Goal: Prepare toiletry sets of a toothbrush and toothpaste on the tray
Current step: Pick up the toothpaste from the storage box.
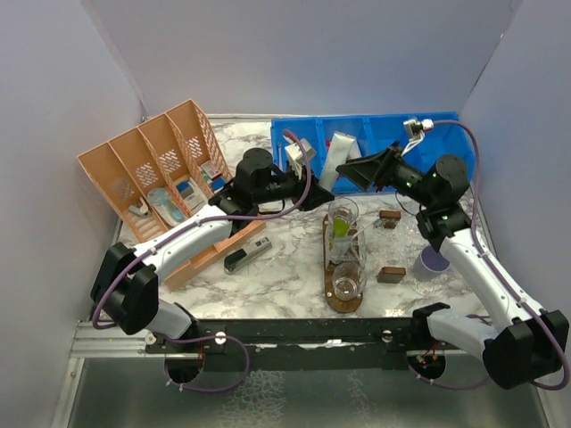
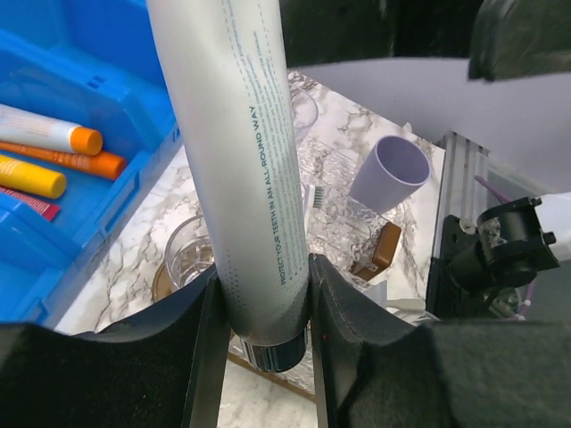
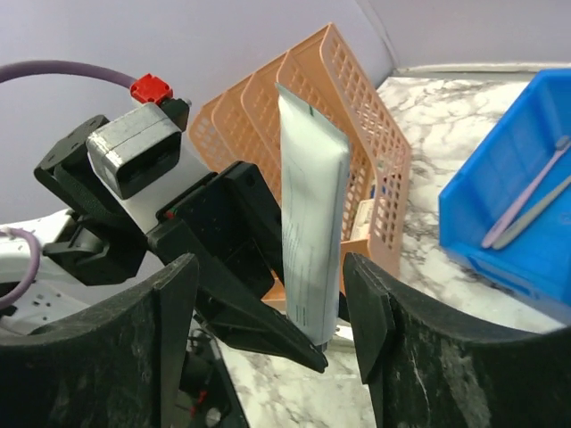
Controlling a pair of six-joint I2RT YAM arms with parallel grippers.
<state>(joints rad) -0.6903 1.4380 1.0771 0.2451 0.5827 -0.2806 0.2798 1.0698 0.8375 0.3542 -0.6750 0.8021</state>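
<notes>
Two black fingers of the left gripper (image 2: 265, 303) are clenched on a long white plastic toothpaste tube (image 2: 236, 152), just above its cap end. The right gripper (image 3: 268, 267) stands released, jaws flanking the tube without touching. The tube hangs by the near edge of the blue compartmented bin (image 1: 366, 125), at twelve o'clock from the dark brown wooden tray (image 1: 343, 308). Its long axis runs near upright, cap down, crimped end up. It looks light, soft-walled and slick; grip the stiff shoulder by the cap.
</notes>
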